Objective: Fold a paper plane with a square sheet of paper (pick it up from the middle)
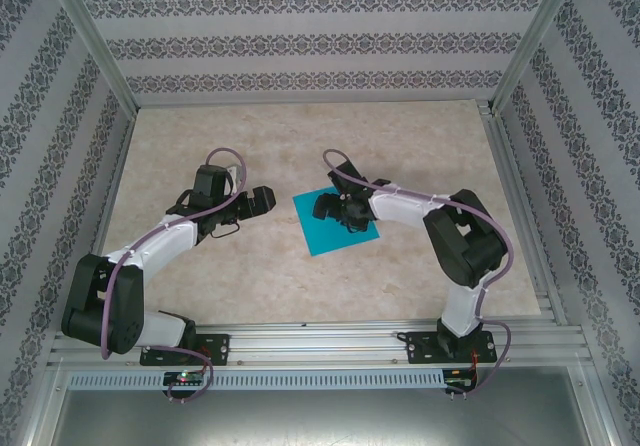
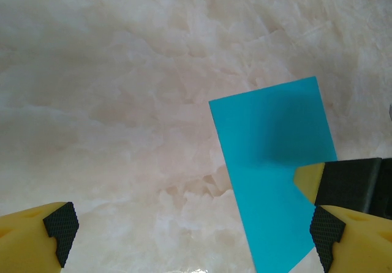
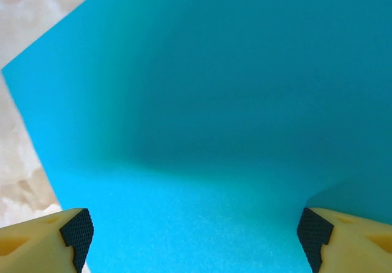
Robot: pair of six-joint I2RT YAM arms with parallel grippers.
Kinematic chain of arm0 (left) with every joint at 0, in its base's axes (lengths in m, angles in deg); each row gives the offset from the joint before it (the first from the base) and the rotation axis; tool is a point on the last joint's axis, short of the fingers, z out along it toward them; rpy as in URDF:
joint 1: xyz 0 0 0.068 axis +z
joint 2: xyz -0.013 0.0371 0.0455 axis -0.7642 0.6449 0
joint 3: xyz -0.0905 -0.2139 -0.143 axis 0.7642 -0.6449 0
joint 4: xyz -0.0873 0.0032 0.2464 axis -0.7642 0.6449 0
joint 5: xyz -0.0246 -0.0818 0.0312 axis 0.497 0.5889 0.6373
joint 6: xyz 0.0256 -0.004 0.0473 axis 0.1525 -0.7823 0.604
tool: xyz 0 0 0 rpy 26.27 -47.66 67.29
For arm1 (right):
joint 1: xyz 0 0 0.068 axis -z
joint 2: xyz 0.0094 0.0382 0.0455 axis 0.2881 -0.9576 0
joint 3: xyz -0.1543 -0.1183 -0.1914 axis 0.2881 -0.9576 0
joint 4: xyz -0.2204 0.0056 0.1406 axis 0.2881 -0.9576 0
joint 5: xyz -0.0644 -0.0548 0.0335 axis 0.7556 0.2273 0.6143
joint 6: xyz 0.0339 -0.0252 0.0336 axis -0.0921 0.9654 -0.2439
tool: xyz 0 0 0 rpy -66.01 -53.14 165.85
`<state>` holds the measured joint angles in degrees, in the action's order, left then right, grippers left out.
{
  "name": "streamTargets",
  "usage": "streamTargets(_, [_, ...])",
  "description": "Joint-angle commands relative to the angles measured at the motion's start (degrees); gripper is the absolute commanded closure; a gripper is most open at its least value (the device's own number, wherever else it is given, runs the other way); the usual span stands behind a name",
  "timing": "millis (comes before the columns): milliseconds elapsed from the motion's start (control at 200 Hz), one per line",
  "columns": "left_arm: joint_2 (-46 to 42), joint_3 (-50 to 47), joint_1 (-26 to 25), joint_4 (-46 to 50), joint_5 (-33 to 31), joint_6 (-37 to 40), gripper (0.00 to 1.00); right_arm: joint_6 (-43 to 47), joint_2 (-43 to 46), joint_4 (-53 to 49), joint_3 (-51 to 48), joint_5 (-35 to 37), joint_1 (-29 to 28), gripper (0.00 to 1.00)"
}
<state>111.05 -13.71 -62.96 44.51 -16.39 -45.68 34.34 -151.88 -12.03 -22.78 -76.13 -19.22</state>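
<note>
The square sheet of paper [image 1: 326, 238] was seen lying flat on the marbled table [image 1: 420, 136], a little right of centre and set at a slant to the table's edges. And there it was, the right gripper [image 1: 332, 209], placed squarely over the middle of the sheet, its arm reached in from the right. From the right wrist, the sheet [image 3: 214, 101] was spread across almost the whole picture, with a strip of table [image 3: 21, 22] left showing at the left edge. The right gripper [image 3: 196, 230] was held with its jaws set wide apart, both black ribbed pads [image 3: 78, 230] poised over the turquoise, and nothing was clasped between them. Whether the paper was actually touched by those pads could not be told.

Over on the other side, the left gripper [image 1: 262, 201] was stationed just beside the sheet's left corner, pointed towards it. From the left wrist, its jaws were shown spread as wide as could be, and the left gripper [image 2: 193, 231] was empty. Bare table was seen between the fingers, while the sheet [image 2: 269, 157] was caught at the right, its near end run close by the right-hand pad [image 2: 323, 235].
</note>
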Motion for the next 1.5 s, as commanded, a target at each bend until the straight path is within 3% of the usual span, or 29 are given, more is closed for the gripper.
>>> streamTargets(0, [-0.2,-0.1,-0.5,-2.9,1.5,-1.2,0.0,-11.3,-0.1,-0.8,-3.4,4.3,-4.1,0.09])
streamTargets(230, [-1.1,-0.3,-0.5,-3.0,3.3,-1.1,0.0,0.6,3.9,-13.6,5.8,10.7,-5.5,0.05])
streamTargets(370, [-1.9,-2.2,-0.6,-4.9,3.9,-2.5,0.0,10.7,4.1,-12.6,6.7,6.3,-2.9,0.06])
streamTargets(515, [-2.4,-3.0,-0.5,-5.1,4.7,-2.6,0.0,15.0,2.2,-9.6,6.1,-1.3,0.1,0.11])
streamTargets(610, [-3.1,-3.4,-0.5,-4.7,4.9,-2.3,0.0,16.7,0.7,-10.3,6.9,-2.2,1.0,0.12])
streamTargets(739, [-3.7,-4.2,-0.6,-5.1,4.9,-2.7,0.0,15.2,-1.2,-10.9,6.9,-1.9,1.4,0.12])
streamTargets(1094, [-3.5,-3.0,-0.5,-3.7,5.1,-1.9,0.0,-3.9,-0.1,-8.5,-1.1,4.7,-0.4,0.16])
streamTargets(1389, [-2.1,-2.7,-0.6,-3.9,5.1,-1.3,0.0,12.4,-0.9,-24.6,14.3,12.9,-4.2,0.06])
streamTargets(1494, [-2.3,-3.2,-0.6,-4.2,3.8,-1.7,0.0,14.2,-3.8,-31.2,20.5,16.8,-5.6,0.02])
